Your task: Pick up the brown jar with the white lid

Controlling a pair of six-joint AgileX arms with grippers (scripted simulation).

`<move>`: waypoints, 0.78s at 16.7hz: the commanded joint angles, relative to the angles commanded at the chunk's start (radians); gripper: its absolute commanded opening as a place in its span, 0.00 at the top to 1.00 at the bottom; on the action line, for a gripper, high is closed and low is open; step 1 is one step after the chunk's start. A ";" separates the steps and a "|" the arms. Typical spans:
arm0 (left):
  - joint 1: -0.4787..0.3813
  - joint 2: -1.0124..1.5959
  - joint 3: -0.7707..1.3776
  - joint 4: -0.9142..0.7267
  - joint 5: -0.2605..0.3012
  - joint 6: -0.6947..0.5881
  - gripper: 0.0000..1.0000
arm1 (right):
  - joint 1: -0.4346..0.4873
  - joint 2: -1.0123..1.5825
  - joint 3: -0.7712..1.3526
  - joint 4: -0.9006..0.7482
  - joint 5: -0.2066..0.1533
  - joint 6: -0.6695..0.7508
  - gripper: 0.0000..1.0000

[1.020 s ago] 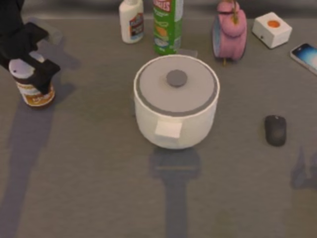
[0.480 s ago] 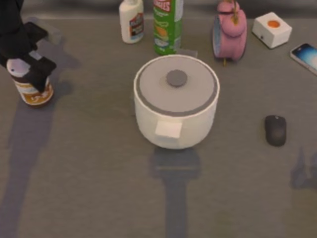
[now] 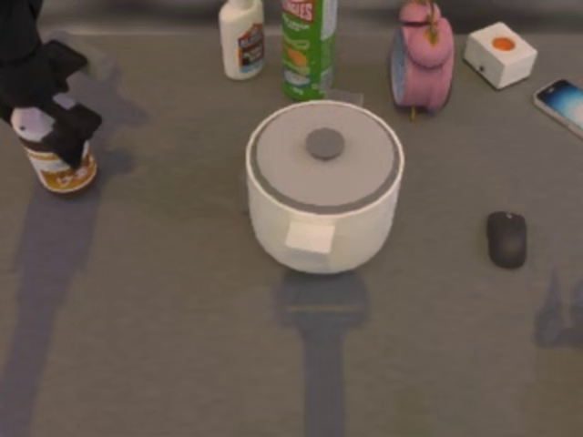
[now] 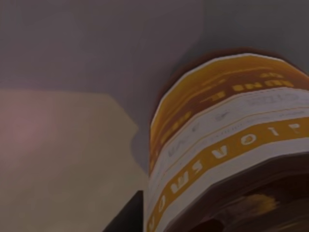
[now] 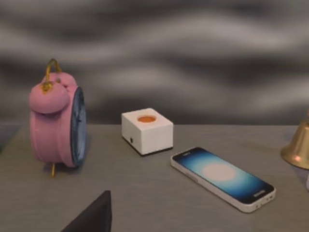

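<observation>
The brown jar (image 3: pixel 62 168), with its white lid and white-and-orange label, is at the far left of the table in the top view. My left gripper (image 3: pixel 43 121) is shut on its upper part from above, and the black fingers cover part of the lid. In the left wrist view the jar's label (image 4: pixel 227 145) fills the lower right of the picture, with one dark finger (image 4: pixel 128 217) against its side. The jar's shadow meets its base on the table. My right arm is outside the top view; its wrist view shows one finger (image 5: pixel 96 215) with nothing beside it.
A large white pot (image 3: pixel 324 187) with a grey lid stands mid-table. Behind it are a white glue bottle (image 3: pixel 242 38), a tall green can (image 3: pixel 308 47), a pink alarm clock (image 3: pixel 423 56), a white box (image 3: pixel 500 53) and a phone (image 3: pixel 561 102). A black mouse (image 3: pixel 506 238) lies at the right.
The left gripper and the jar have shifted slightly left and toward the back over the last second. Nothing else has moved.
</observation>
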 joint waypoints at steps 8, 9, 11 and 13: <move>-0.003 0.000 0.000 0.000 0.000 0.002 1.00 | 0.000 0.000 0.000 0.000 0.000 0.000 0.00; -0.003 -0.002 -0.003 -0.001 0.000 0.001 1.00 | 0.000 0.000 0.000 0.000 0.000 0.000 0.00; 0.000 -0.040 -0.038 -0.009 -0.001 0.001 1.00 | 0.000 0.000 0.000 0.000 0.000 0.000 0.00; 0.002 -0.118 -0.101 -0.024 -0.002 0.001 1.00 | 0.000 0.000 0.000 0.000 0.000 0.000 0.00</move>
